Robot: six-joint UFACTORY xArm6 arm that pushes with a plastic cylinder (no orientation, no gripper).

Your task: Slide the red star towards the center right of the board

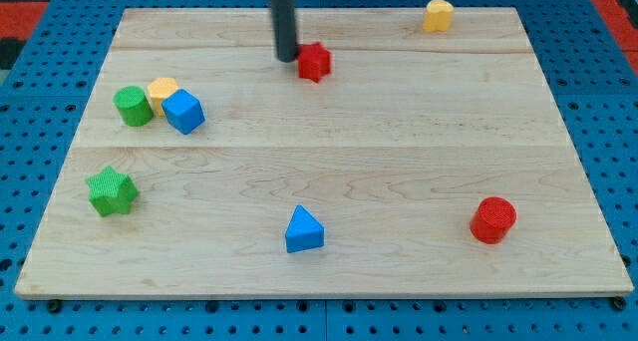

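The red star (314, 62) lies near the view's top, slightly left of the middle of the wooden board (399, 162). My tip (287, 57) stands just left of the red star, touching or almost touching its left side. The dark rod rises straight up out of the view's top.
A yellow block (437, 15) is at the top right. A green cylinder (133, 106), a yellow block (162, 91) and a blue cube (183, 112) cluster at the left. A green star (112, 190) is lower left, a blue triangle (303, 230) bottom middle, a red cylinder (492, 219) lower right.
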